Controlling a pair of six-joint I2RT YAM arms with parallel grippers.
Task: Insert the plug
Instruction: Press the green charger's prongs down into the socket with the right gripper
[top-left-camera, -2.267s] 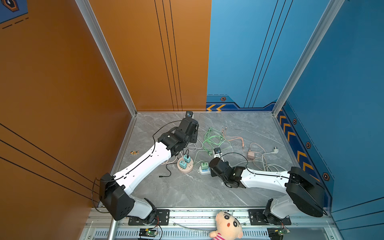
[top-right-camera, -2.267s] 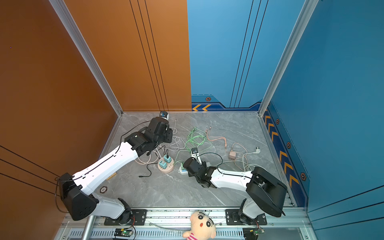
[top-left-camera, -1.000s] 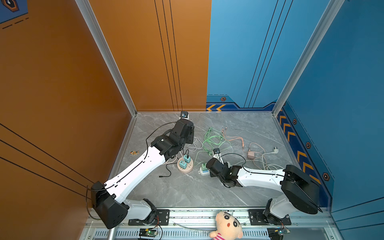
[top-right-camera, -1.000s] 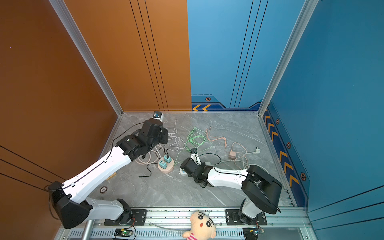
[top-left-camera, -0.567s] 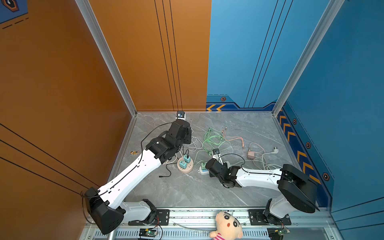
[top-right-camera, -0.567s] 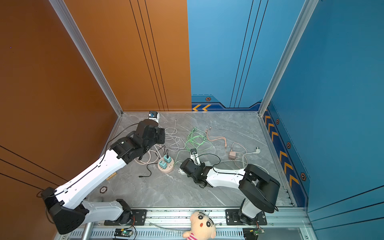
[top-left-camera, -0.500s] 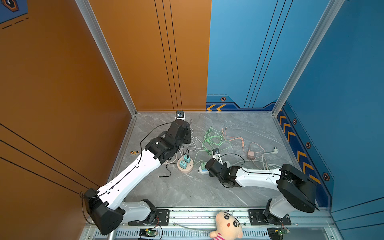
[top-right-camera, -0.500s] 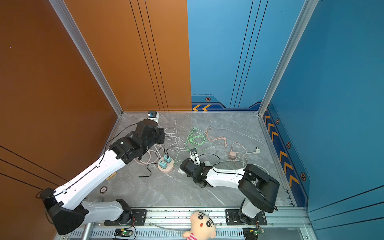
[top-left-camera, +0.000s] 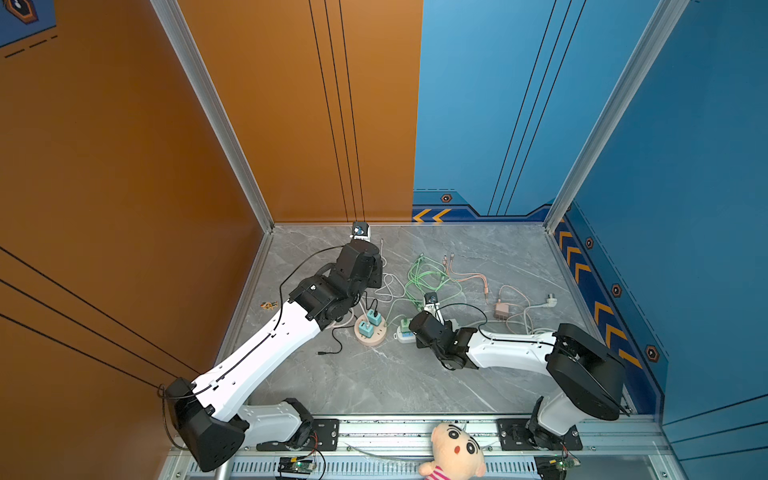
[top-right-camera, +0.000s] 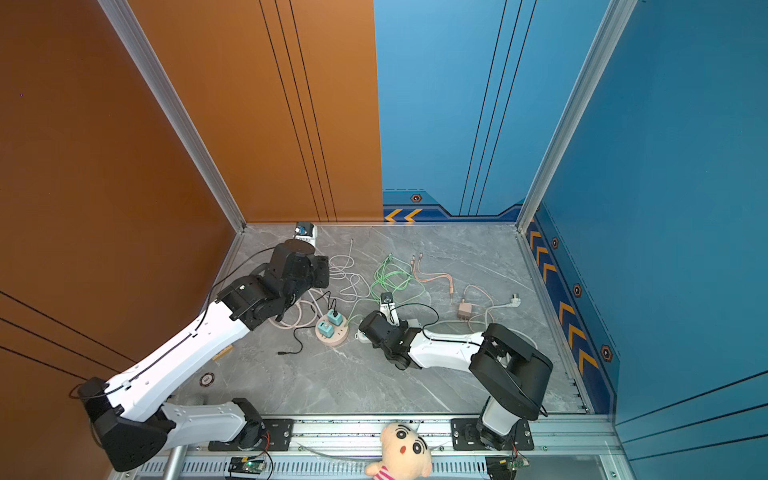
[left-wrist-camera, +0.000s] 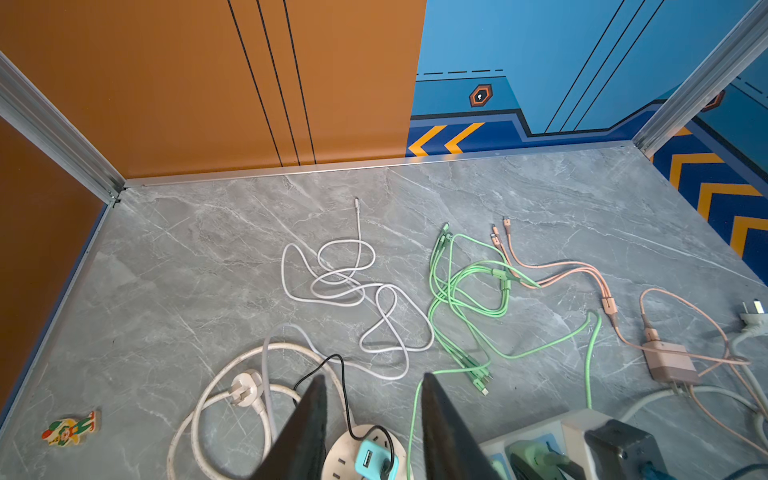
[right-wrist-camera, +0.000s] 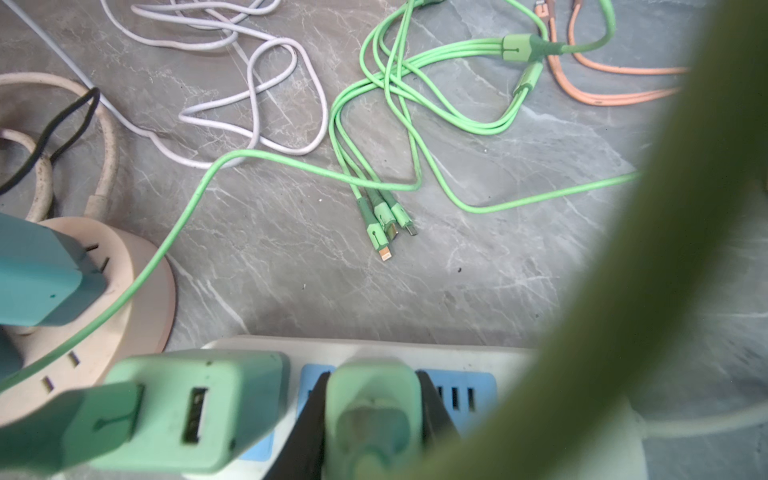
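Observation:
A light green plug stands on the white power strip with blue socket faces, and my right gripper is shut on it, a black finger on each side. Whether its pins are fully down is hidden. A green USB charger sits in the strip beside it. In both top views the right gripper is low over the strip. My left gripper is open and empty, hanging above the far side of the round beige socket hub, which holds a teal adapter.
Loose cables lie behind the strip: a white one, a green multi-head one and an orange one leading to a pink adapter. A white mains plug and its cord lie left of the hub. A blurred green cable crosses the right wrist view.
My left arm has risen a little and shifted slightly left, still above the far side of the round hub. The right gripper has stayed shut on the green plug and barely moved.

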